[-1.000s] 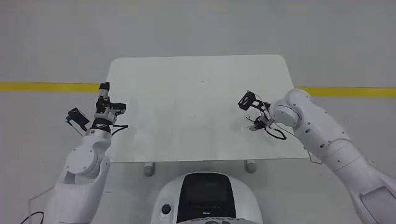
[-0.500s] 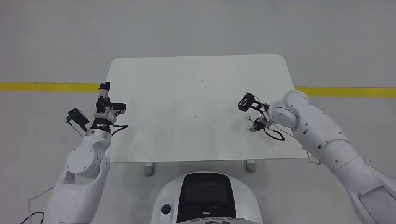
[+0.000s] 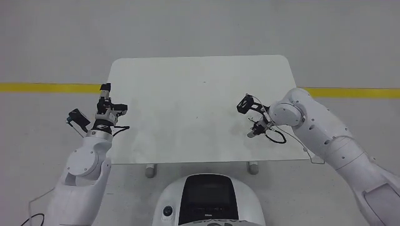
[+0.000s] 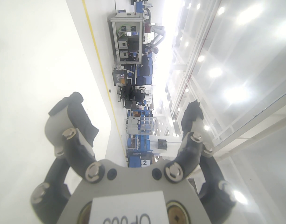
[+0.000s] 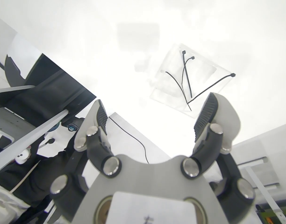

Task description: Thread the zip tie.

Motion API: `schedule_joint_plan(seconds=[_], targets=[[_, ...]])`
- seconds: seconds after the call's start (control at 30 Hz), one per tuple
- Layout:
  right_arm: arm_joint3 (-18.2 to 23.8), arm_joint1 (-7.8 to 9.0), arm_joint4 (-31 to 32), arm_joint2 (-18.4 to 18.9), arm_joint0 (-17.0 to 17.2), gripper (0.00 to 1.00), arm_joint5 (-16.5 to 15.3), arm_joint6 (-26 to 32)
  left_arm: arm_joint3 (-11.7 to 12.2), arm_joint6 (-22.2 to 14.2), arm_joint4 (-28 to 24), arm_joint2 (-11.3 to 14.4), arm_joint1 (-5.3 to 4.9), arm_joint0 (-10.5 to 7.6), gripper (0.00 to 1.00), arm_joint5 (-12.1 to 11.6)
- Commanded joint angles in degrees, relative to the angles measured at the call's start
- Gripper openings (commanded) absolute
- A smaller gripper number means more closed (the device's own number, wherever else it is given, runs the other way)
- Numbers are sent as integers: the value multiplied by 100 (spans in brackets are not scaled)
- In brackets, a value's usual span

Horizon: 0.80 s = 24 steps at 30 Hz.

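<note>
Three black zip ties (image 5: 210,86) lie loosely crossed on a clear sheet (image 5: 166,96) on the white table (image 5: 91,24). My right gripper (image 5: 155,103) hangs open above the table, just short of the sheet, with nothing between its ribbed pads (image 5: 205,110). From above, that gripper (image 3: 252,130) is over the table's right front part. My left gripper (image 4: 133,100) is open and empty, held at the table's left edge (image 3: 105,96) and pointing away across the room.
The white table (image 3: 200,101) is bare across its middle and back. Its front edge and a thin black cable (image 5: 133,138) lie close under my right gripper. A yellow floor line (image 3: 37,87) runs past both sides of the table.
My right gripper has shifted slightly left and toward the table's front edge. The left arm has not moved.
</note>
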<state>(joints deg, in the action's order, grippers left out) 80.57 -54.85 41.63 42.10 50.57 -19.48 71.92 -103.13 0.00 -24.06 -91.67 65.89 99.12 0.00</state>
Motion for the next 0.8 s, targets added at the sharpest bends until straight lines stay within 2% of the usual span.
schedule_joint_plan(seconds=[0.0,0.1,0.27,0.3,0.37,0.4,0.5,0.6,0.67,0.77], targets=[[0,0,-1,0,0,100,0,0,0,0,0,0,0,0,100,0],[-90,-7,135,23,43,100,184,-288,0,0,0,0,0,0,100,0],[-294,-46,252,37,5,100,307,-503,0,0,0,0,0,0,100,0],[-320,-53,273,35,3,93,326,-530,0,0,0,0,0,0,100,0],[-381,-65,223,55,-10,62,288,-575,0,0,0,0,0,0,100,0],[-409,-68,213,67,-17,51,268,-584,0,0,0,0,0,0,100,0],[-492,-75,199,100,-29,44,242,-600,0,0,0,0,0,0,100,0],[-615,-84,111,137,-37,31,176,-600,0,0,0,0,0,0,100,0],[-668,-90,110,145,-39,26,152,-621,0,0,0,0,0,0,100,0],[-722,-107,135,137,-44,25,151,-651,0,0,0,0,0,0,100,0]])
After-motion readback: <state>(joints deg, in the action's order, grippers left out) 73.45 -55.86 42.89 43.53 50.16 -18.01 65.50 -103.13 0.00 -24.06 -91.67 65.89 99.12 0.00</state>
